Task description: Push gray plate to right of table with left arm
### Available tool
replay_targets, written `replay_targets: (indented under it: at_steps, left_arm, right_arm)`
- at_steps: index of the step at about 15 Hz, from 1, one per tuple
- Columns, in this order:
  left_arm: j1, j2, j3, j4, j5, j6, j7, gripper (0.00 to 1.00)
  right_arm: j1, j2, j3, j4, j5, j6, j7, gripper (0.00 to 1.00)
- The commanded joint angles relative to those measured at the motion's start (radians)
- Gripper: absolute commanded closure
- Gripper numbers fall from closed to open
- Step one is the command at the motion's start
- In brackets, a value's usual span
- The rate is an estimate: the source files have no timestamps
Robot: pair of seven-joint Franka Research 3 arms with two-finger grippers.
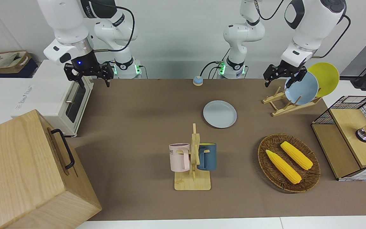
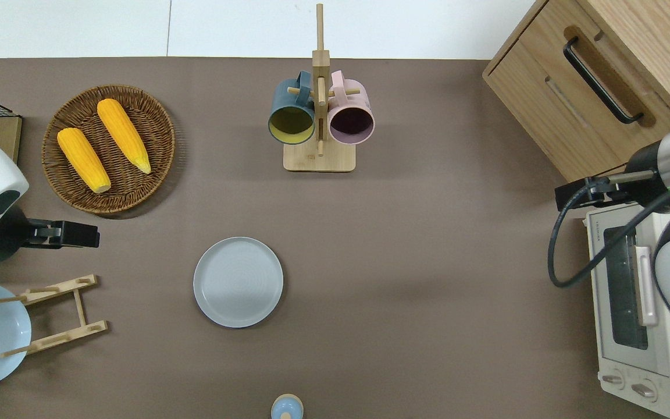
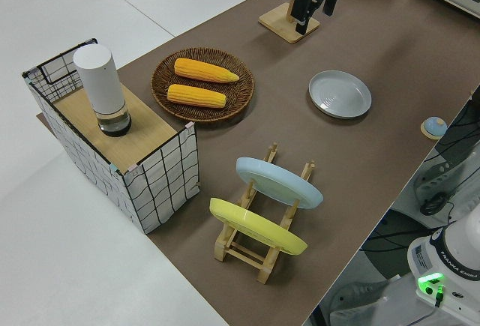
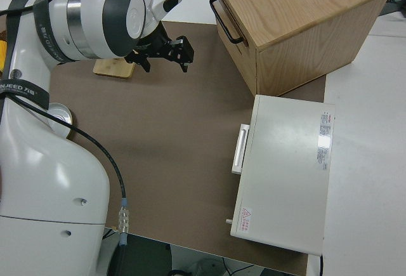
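The gray plate (image 2: 238, 281) is seen lying flat on the table (image 2: 428, 262), nearer the robots than the mug stand (image 2: 319, 116), beside the plate rack (image 2: 50, 314). The left gripper (image 1: 284, 75) is held up with fingers spread wide, empty. The right arm is parked.

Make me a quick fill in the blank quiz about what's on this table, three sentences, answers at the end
The wicker basket holds two ears of ____.
The gray plate lies flat on the ____, touching nothing else.
The wooden mug stand carries a dark blue mug and a ____ mug.

Missing words: corn; table; pink
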Motion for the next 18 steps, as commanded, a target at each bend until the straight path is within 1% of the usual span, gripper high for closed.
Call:
replay_targets:
  at_steps: [1, 9, 13, 14, 17, 18]
  left_arm:
    - [-0.003, -0.006, -0.002, -0.001, 0.018, -0.021, -0.006, 0.01]
    - [-0.006, -0.007, -0.007, -0.003, 0.008, -0.024, -0.011, 0.01]
    - [-0.006, -0.018, -0.013, -0.024, 0.006, -0.029, -0.011, 0.01]
    - [-0.009, -0.030, -0.025, -0.042, 0.006, -0.029, -0.015, 0.01]
    - [-0.014, -0.070, -0.071, -0.119, 0.005, -0.017, -0.115, 0.01]
    - [-0.014, -0.075, -0.086, -0.138, 0.005, -0.014, -0.115, 0.01]
  right_arm:
    - [-0.001, -0.006, 0.000, 0.001, 0.007, -0.011, 0.003, 0.017]
    - [-0.001, -0.006, 0.000, 0.001, 0.007, -0.011, 0.003, 0.017]
    - [-0.001, -0.006, 0.000, 0.001, 0.007, -0.011, 0.003, 0.017]
    - [-0.001, -0.006, 0.000, 0.001, 0.007, -0.011, 0.003, 0.017]
    - [-0.001, -0.006, 0.000, 0.001, 0.007, -0.011, 0.003, 0.017]
    - [-0.001, -0.006, 0.000, 0.001, 0.007, -0.011, 0.003, 0.017]
